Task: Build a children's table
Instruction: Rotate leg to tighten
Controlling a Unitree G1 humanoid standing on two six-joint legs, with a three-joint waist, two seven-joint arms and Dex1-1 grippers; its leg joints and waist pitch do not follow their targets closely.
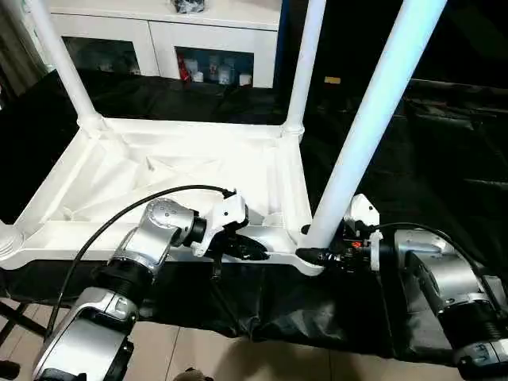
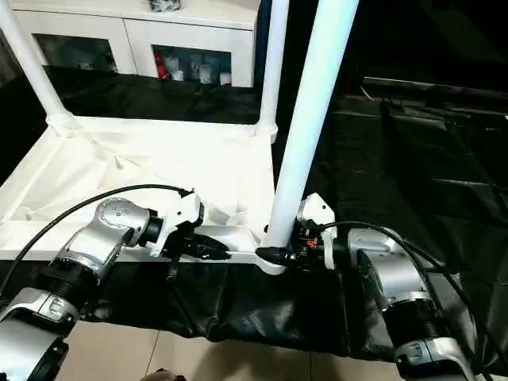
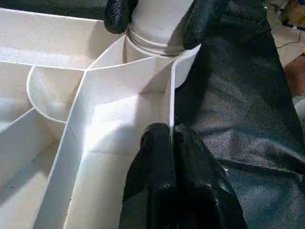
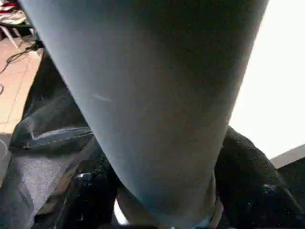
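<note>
Black sheeting (image 1: 444, 159) covers the work surface, with a white cabinet with glass doors (image 1: 167, 40) standing behind it and pale tiled floor (image 1: 206, 349) at the near edge.

Children's table (image 1: 182, 171): lies upside down on the sheeting, ribbed cross-braced underside facing up. Three legs are seen standing upright in corner sockets: far-left leg (image 1: 59, 59), far-right leg (image 1: 305, 63), and near-right leg (image 1: 381, 103), the last being closest to the camera.

Left gripper (image 1: 252, 248): positioned at the near rim (image 1: 278, 235) of the table top, pointing toward the near-right corner. In the left wrist view the two black fingers (image 3: 162, 176) are pressed together, with the thin edge of the rim meeting their tips; whether the rim is actually pinched cannot be told.

Right gripper (image 1: 321, 255): set at the base of the near-right leg, where it enters the corner socket (image 3: 157, 43). Its black fingers (image 3: 119, 14) sit one on either side of the leg's base, spread to the leg's width and in contact with it.

Black cable (image 1: 119, 218) runs from the left wrist over the table's near edge.
</note>
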